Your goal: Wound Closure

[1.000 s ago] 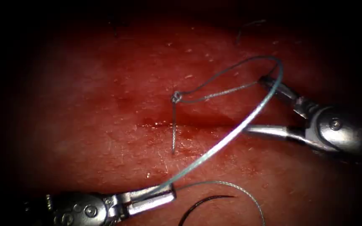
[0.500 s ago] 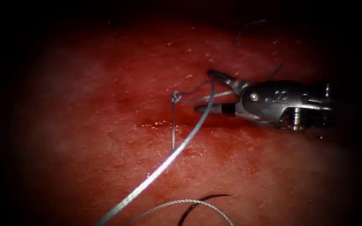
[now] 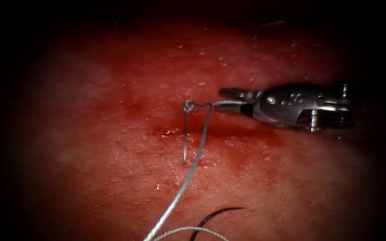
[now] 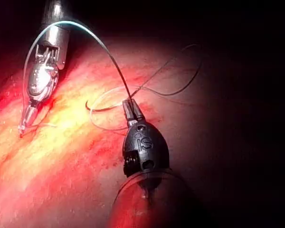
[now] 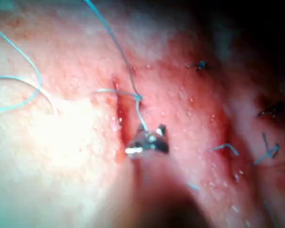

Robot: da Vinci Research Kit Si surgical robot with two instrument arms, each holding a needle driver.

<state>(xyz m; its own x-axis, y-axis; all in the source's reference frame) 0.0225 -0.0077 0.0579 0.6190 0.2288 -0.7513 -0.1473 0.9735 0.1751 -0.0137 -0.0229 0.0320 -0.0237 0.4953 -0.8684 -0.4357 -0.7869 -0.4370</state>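
Observation:
A knot (image 3: 187,105) sits on the tissue (image 3: 112,89) above the cut (image 3: 228,130), and one stitch (image 3: 185,138) crosses the cut. My right tool (image 3: 222,98) lies just right of the knot. Its jaws are narrowly open, with the thread's short tail (image 3: 204,104) between them; the same right tool (image 5: 147,140) shows with the tail leading to it. The long thread (image 3: 188,174) runs from the knot to the lower edge. My left tool (image 4: 130,109) is shut on this thread (image 4: 92,35). The dark curved needle (image 3: 215,213) lies free on the tissue below the cut, held by neither tool.
Red fluid (image 3: 170,132) glistens along the cut. Cut thread ends of other stitches (image 5: 199,64) (image 5: 270,153) stand on the tissue, with another thread end (image 3: 264,27) far behind the right tool. Slack thread (image 3: 188,230) curls beside the needle.
The left tool drew back out of the endoscope view, pulling the long thread. The wide loop around the right tool shrank toward the knot. The right tool moved left, jaws narrowing on the tail.

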